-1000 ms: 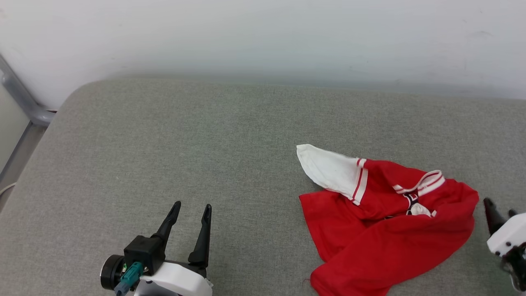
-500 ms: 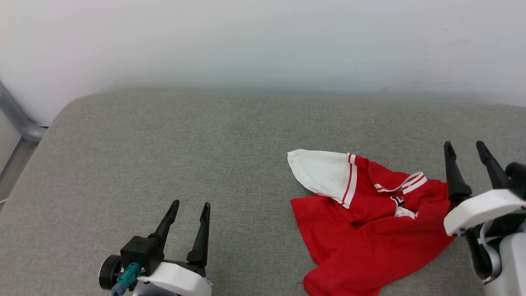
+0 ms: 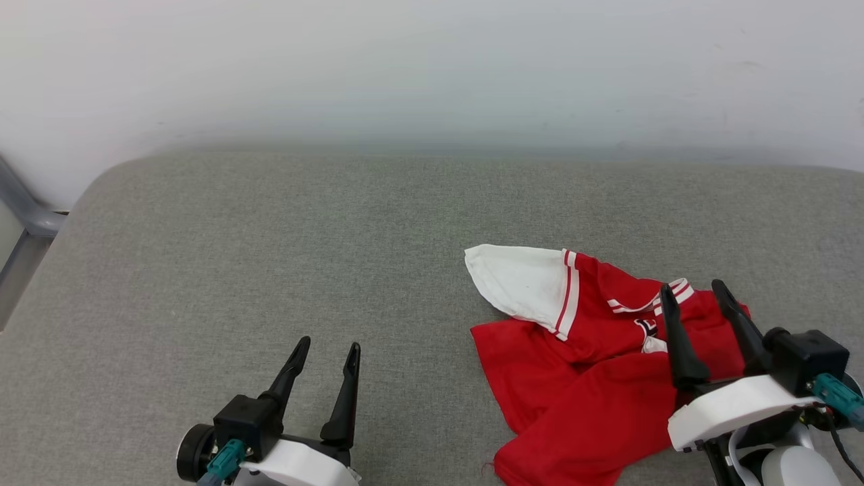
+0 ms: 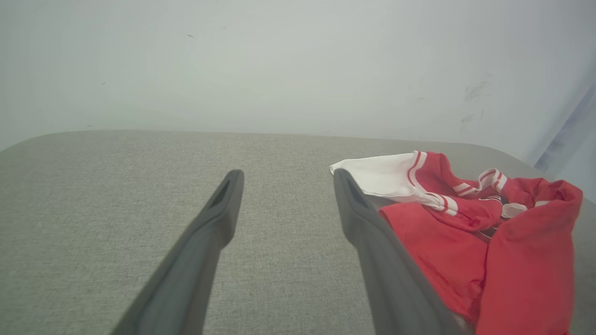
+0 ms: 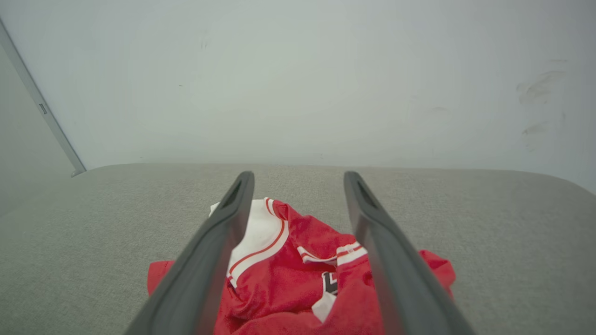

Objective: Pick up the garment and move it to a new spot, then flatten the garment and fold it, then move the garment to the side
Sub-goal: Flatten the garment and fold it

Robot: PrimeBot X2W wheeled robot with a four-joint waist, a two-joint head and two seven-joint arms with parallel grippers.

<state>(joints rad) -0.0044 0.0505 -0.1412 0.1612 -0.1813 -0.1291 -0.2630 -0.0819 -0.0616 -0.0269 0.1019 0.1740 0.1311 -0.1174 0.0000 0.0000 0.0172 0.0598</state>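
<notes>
You have garment (image 3: 594, 378) crumpled on right half of grey cushion (image 3: 270, 256), toward near edge. White sleeve points left and away. Long axis unclear in crumple. Open room across left half; rounded far-left corner, wall (image 3: 432, 67) behind far edge. Left gripper (image 3: 329, 344) has 2 fingers spread wide, holding nothing, well left of garment. Right gripper (image 3: 691, 287) spread wide over collar, gripping nothing.

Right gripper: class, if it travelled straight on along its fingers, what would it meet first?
Can't be told: the red jersey is bunched just below the open right gripper, but height is unclear, and so is whether it clears the folds and what it would meet.
</notes>
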